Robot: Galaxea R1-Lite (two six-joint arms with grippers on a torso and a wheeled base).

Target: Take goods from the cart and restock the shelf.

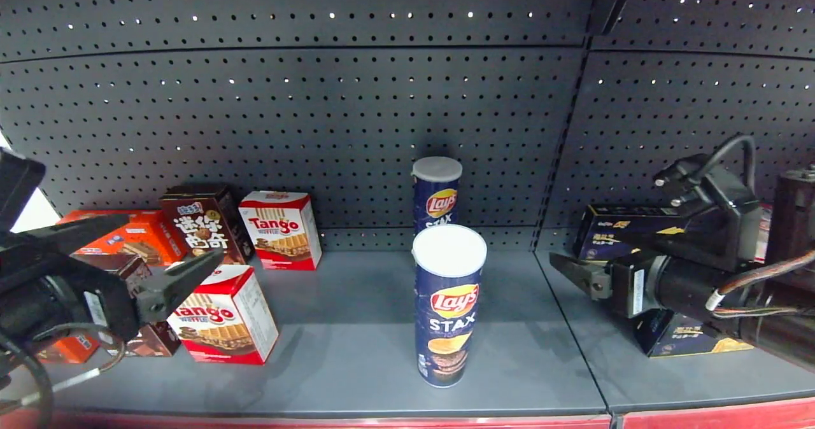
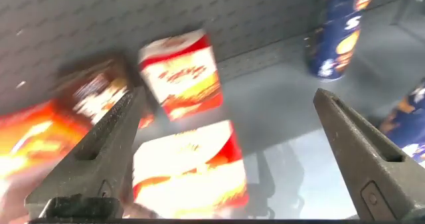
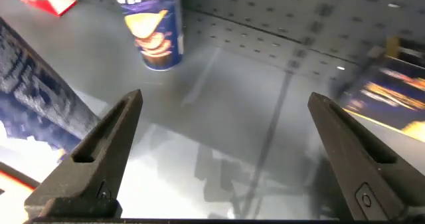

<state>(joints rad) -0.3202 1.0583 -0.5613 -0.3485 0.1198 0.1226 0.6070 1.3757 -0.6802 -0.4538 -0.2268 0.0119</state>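
Note:
Two tall blue chip cans stand mid-shelf, the front can ahead of the back can. At the left are two red-and-white wafer boxes, a rear box and a front box. My left gripper hangs open just left of the front wafer box, holding nothing; the left wrist view also shows the rear wafer box and a can. My right gripper is open and empty, right of the front can; in its wrist view a can stands beyond it.
A brown box and an orange box crowd the shelf's left end. Dark blue boxes sit on the right shelf section beside my right arm. The grey shelf has bare room between the wafer boxes and the cans. A pegboard backs it.

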